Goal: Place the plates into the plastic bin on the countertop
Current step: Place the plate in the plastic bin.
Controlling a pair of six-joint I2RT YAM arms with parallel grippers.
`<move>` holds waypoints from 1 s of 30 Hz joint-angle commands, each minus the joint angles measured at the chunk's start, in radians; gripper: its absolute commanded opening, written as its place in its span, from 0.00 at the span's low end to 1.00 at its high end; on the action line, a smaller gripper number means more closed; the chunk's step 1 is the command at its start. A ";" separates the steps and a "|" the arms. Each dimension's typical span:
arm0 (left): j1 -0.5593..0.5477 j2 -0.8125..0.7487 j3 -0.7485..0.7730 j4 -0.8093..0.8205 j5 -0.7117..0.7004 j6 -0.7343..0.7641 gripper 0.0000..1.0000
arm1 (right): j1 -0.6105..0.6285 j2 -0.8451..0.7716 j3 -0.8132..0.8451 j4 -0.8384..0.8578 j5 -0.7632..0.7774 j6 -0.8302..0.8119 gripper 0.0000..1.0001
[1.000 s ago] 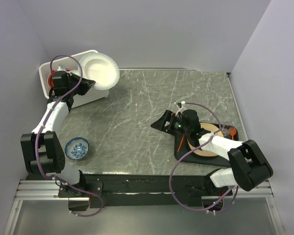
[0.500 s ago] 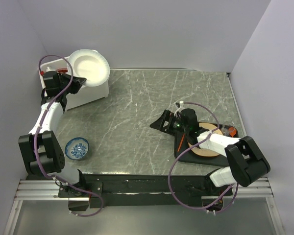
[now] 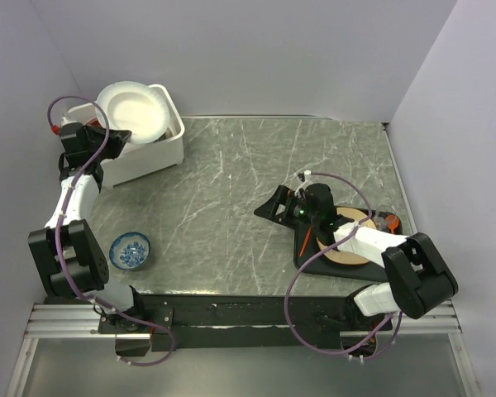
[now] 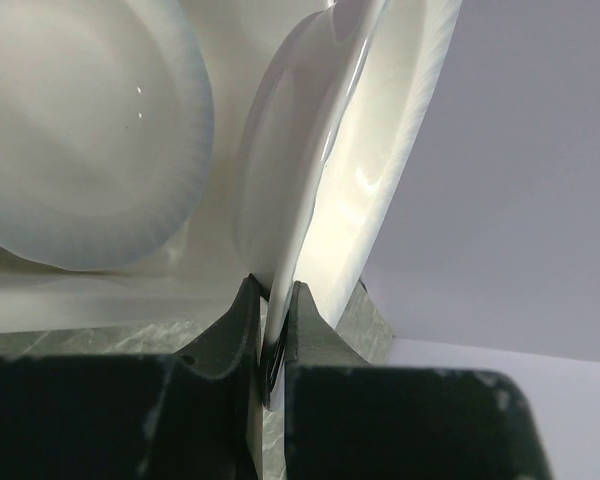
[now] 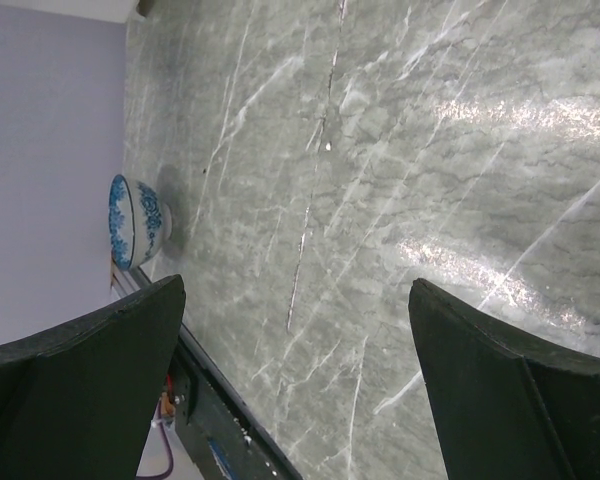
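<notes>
The white plate (image 3: pixel 131 112) hides most of the plastic bin (image 3: pixel 149 162) at the far left corner of the tabletop (image 3: pixel 231 182), and the left arm covers part of the plates (image 3: pixel 345 256).

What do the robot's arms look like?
The left arm and right arm are white tubes with chunky black joints. A purple cable loops along each one. The left gripper and right gripper have dark, wedge-shaped fingers.
</notes>
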 commanded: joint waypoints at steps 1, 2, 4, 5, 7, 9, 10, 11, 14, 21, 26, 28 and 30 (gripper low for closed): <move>0.020 -0.035 0.013 0.195 0.038 -0.025 0.01 | 0.007 -0.022 0.023 -0.001 0.010 -0.020 1.00; 0.023 -0.035 0.009 0.192 0.034 -0.027 0.01 | 0.007 -0.019 0.028 0.001 0.007 -0.022 1.00; 0.029 -0.035 0.004 0.193 0.030 -0.027 0.01 | 0.009 -0.011 0.034 0.003 0.005 -0.020 1.00; 0.034 -0.033 0.002 0.190 0.029 -0.027 0.01 | 0.009 -0.005 0.040 0.004 0.002 -0.022 1.00; 0.042 -0.032 -0.004 0.193 0.030 -0.034 0.01 | 0.010 0.007 0.048 0.009 -0.001 -0.024 1.00; 0.048 -0.029 -0.005 0.193 0.035 -0.034 0.01 | 0.009 0.028 0.058 0.018 -0.016 -0.019 1.00; 0.049 -0.026 -0.008 0.193 0.033 -0.034 0.01 | 0.010 0.033 0.064 0.021 -0.018 -0.019 1.00; 0.055 -0.023 -0.007 0.189 0.032 -0.034 0.01 | 0.009 0.041 0.064 0.024 -0.018 -0.016 1.00; 0.063 -0.013 -0.019 0.204 0.037 -0.043 0.01 | 0.015 0.045 0.071 0.027 -0.016 -0.016 1.00; 0.071 0.040 -0.021 0.230 0.052 -0.057 0.01 | 0.015 0.045 0.060 0.029 -0.013 -0.014 1.00; 0.083 0.079 -0.019 0.262 0.067 -0.077 0.01 | 0.016 0.030 0.051 0.012 -0.001 -0.020 1.00; 0.089 0.099 -0.019 0.279 0.073 -0.082 0.01 | 0.016 0.024 0.043 0.007 0.002 -0.022 1.00; 0.095 0.115 -0.007 0.273 0.079 -0.077 0.01 | 0.015 0.018 0.037 0.006 0.004 -0.022 1.00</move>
